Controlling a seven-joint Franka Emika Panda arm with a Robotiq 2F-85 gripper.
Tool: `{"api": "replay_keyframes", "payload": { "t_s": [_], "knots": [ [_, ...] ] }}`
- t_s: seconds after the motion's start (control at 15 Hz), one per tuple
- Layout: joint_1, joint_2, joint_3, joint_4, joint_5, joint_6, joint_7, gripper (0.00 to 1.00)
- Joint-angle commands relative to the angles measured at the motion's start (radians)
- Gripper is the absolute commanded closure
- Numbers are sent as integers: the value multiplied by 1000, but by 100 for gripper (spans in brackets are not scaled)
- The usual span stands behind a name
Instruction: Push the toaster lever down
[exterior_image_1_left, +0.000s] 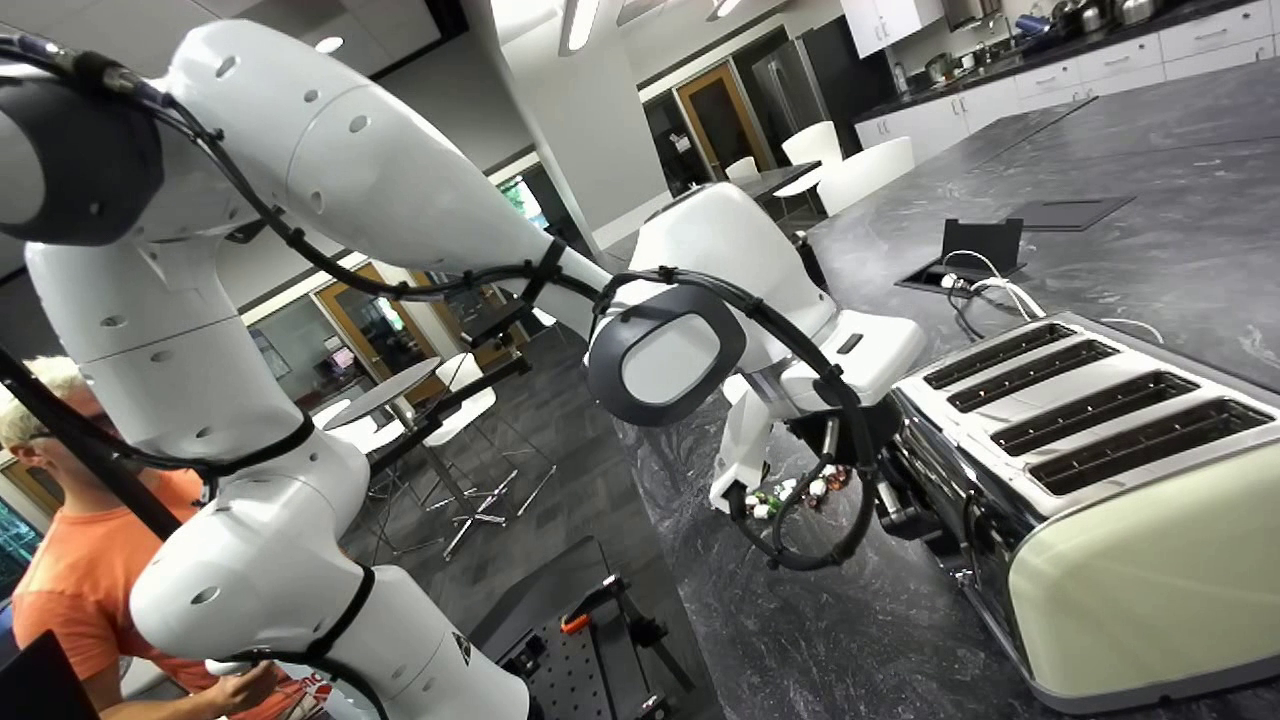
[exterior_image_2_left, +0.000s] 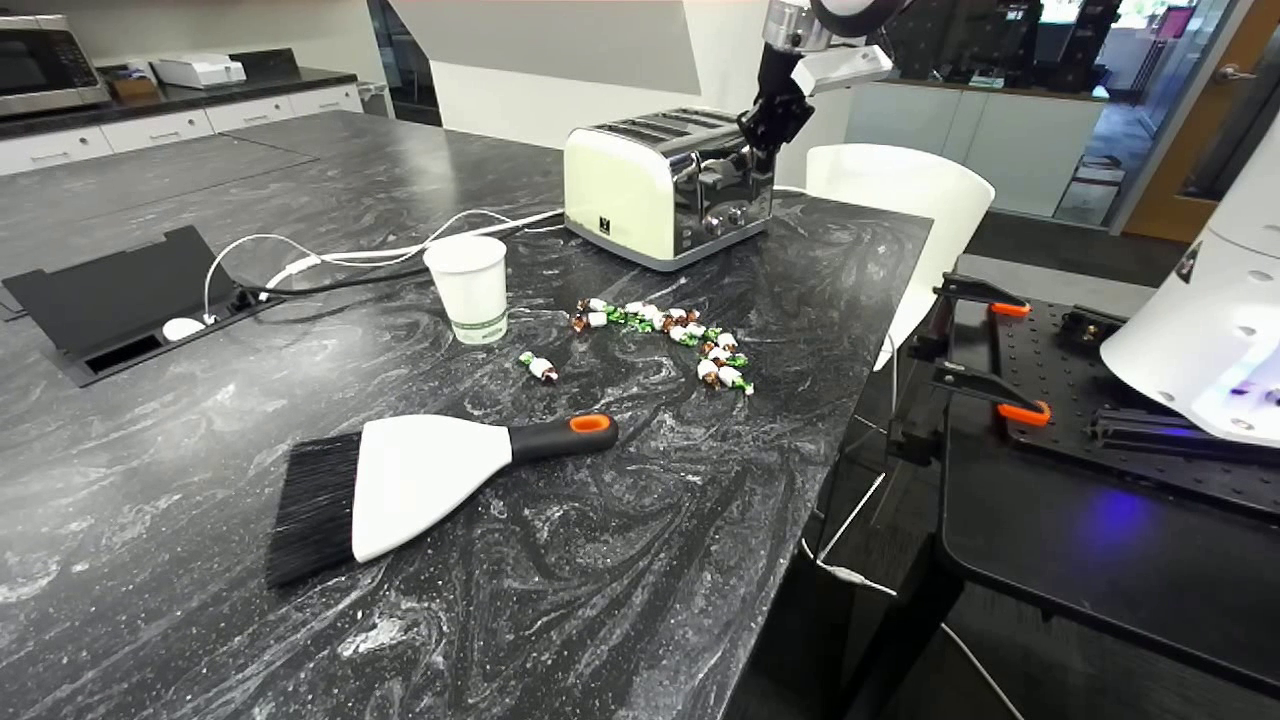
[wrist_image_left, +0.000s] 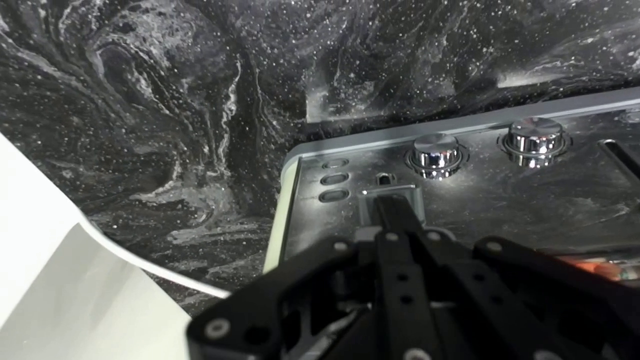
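The cream toaster (exterior_image_1_left: 1150, 590) with chrome top and long dark slots stands on the dark counter; it also shows in an exterior view (exterior_image_2_left: 620, 190). In the wrist view its chrome control face (wrist_image_left: 500, 210) has knobs, buttons and a squarish chrome lever (wrist_image_left: 418, 200). My gripper (wrist_image_left: 395, 202) is shut, its fingertips together over the lever, partly covering it. I cannot tell whether they touch it. The gripper points downward at the toaster's front face in both exterior views (exterior_image_1_left: 935, 530) (exterior_image_2_left: 763, 165). No object shows between the fingers.
Wrapped candies (exterior_image_2_left: 650, 318) lie on the counter in front of the toaster. A paper cup (exterior_image_2_left: 470, 285), a brush with white head (exterior_image_2_left: 430, 480) and a socket box with cables (exterior_image_2_left: 130, 300) are farther along. A white chair (exterior_image_2_left: 890, 190) stands by the counter edge.
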Motion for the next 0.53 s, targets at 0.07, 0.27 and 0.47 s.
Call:
{"api": "replay_keyframes", "payload": {
  "t_s": [0.07, 0.27, 0.47],
  "knots": [
    [11, 78, -4, 35, 83, 49, -46, 100],
    [14, 125, -5, 42, 120, 93, -59, 100],
    [5, 168, 11, 40, 173, 149, -85, 100]
  ]
}}
